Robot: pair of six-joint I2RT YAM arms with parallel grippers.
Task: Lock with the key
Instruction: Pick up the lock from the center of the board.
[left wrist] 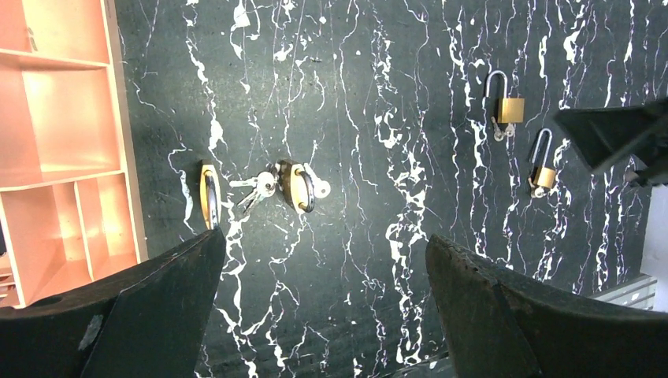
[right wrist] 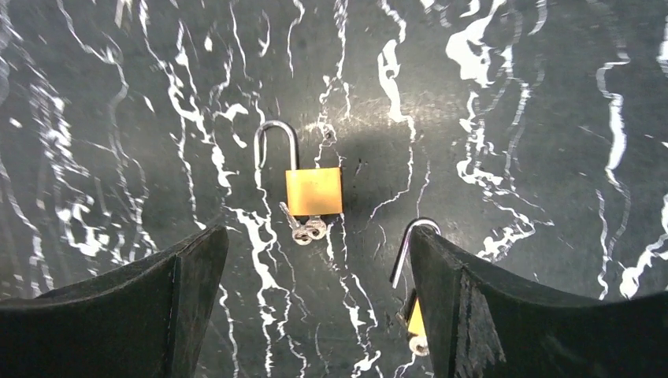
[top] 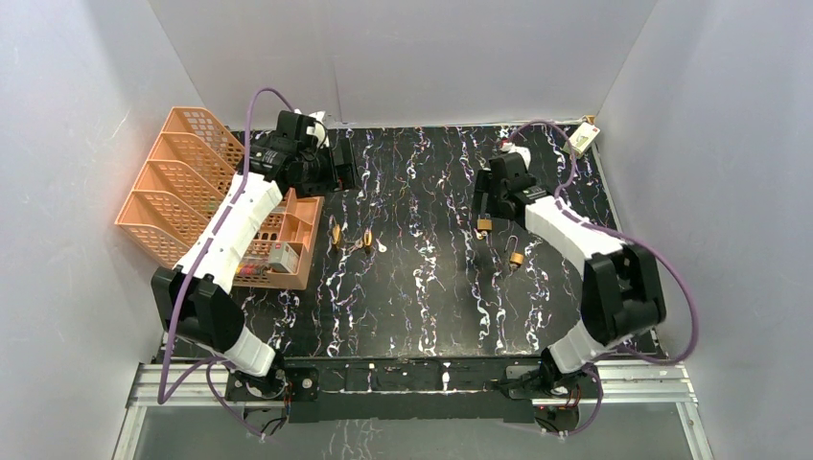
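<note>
Several small brass padlocks lie on the black marbled table. In the right wrist view one padlock [right wrist: 313, 190] has its shackle swung open and keys [right wrist: 306, 231] at its base. A second open padlock [right wrist: 413, 317] is partly hidden by my right finger. My right gripper [right wrist: 316, 264] is open and empty above them. In the left wrist view two padlocks [left wrist: 209, 194] [left wrist: 298, 187] lie on their sides with a key bunch [left wrist: 252, 189] between them. My left gripper [left wrist: 323, 244] is open and empty, hovering above the table near them.
An orange mesh organiser [top: 182, 172] and an orange tray [top: 288, 251] with small items stand at the left. The right pair of padlocks [top: 485, 225] [top: 516, 259] and the left pair [top: 336, 235] [top: 367, 240] show from above. A small box lies at the back right.
</note>
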